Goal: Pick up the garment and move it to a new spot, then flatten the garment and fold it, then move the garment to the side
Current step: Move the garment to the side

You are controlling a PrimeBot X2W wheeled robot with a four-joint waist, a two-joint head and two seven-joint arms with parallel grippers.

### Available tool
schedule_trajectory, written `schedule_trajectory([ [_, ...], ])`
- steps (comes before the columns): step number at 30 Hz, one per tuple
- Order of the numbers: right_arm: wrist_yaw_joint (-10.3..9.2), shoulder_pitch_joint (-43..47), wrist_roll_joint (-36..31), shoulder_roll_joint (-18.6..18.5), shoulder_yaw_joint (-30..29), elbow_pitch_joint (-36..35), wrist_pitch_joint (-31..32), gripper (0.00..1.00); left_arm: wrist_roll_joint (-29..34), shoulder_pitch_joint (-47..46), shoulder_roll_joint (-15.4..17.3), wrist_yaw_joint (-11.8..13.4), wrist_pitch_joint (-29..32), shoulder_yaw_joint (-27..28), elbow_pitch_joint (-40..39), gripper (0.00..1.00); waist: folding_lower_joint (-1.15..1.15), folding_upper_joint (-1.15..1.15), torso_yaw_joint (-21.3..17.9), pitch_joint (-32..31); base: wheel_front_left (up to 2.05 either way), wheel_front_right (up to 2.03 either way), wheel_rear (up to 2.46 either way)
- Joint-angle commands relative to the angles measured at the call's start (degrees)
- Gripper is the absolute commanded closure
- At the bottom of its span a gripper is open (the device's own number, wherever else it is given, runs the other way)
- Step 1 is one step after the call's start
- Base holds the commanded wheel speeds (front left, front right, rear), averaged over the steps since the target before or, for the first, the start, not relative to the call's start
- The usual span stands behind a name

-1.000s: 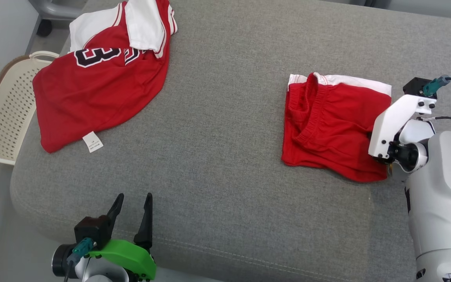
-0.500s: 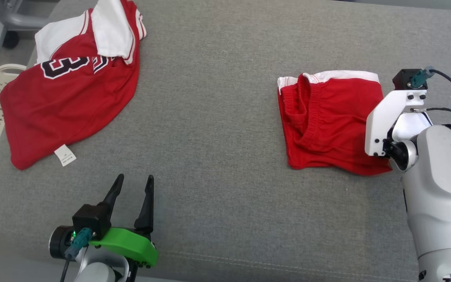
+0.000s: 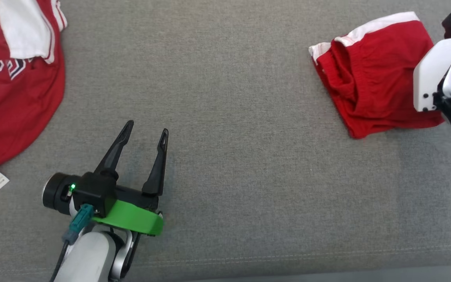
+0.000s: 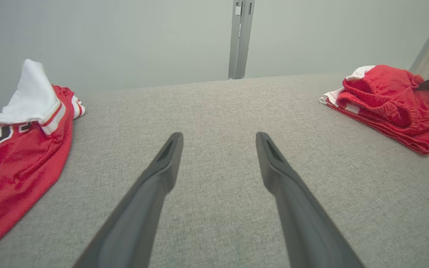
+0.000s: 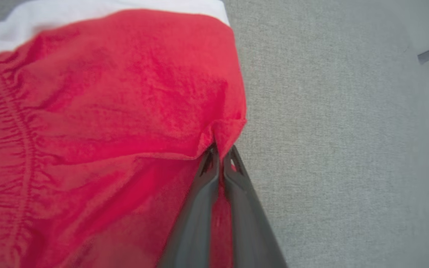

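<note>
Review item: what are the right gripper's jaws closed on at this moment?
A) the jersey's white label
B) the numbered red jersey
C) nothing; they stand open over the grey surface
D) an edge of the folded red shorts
D: in the right wrist view the right gripper has its jaws pinched shut on a fold at the edge of the red shorts, while the jersey lies far off, beyond the open left gripper.

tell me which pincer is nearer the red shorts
Right. The right pincer is shut on an edge of the red shorts; the left pincer is open over the grey cushion, far to their left.
</note>
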Motion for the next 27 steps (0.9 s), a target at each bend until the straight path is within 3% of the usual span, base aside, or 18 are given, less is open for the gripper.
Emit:
schedule_trajectory([
  [1, -0.10, -1.43, 0.66, -1.59, 0.46, 0.29, -0.42, 1.00, 0.74, -1.57, 0.98, 0.07, 0.47, -0.28, -1.69, 0.00, 0.00, 0.00, -4.99, 5.35, 0.00, 0.00, 0.00],
  [7, -0.10, -4.65, 1.78, -8.03, 1.50, 1.07, -2.36, 1.00, 2.75, -3.31, 2.29, -0.40, 3.76, -2.28, -9.53, 0.00, 0.00, 0.00, -7.36, 9.91, 0.00, 0.00, 0.00],
  [11, -0.10, -5.40, 1.60, -10.40, 1.01, 1.28, -3.59, 1.00, 3.37, -3.87, 2.55, -0.52, 5.22, -3.29, -12.16, 0.00, 0.00, 0.00, -7.49, 11.63, 0.00, 0.00, 0.00],
  [21, -0.10, -4.71, -1.88, -19.22, -2.35, 2.47, -7.12, 1.00, 3.39, -4.71, 2.61, -0.66, 6.79, -4.46, -16.41, 0.00, 0.00, 0.00, -5.53, 14.49, 0.00, 0.00, 0.00],
  [26, -0.10, -3.97, -3.71, -21.77, -4.74, 2.21, -9.24, 1.00, 3.75, -4.79, 3.05, -0.75, 6.28, -4.72, -16.70, 0.00, 0.00, 0.00, -4.55, 15.09, 0.00, 0.00, 0.00],
  [27, -0.10, -3.97, -4.20, -22.02, -5.16, 1.81, -10.51, 0.70, 3.84, -4.87, 3.09, -0.71, 6.15, -4.76, -16.71, 0.00, 0.00, 0.00, -4.39, 15.25, 0.00, 0.00, 0.00],
])
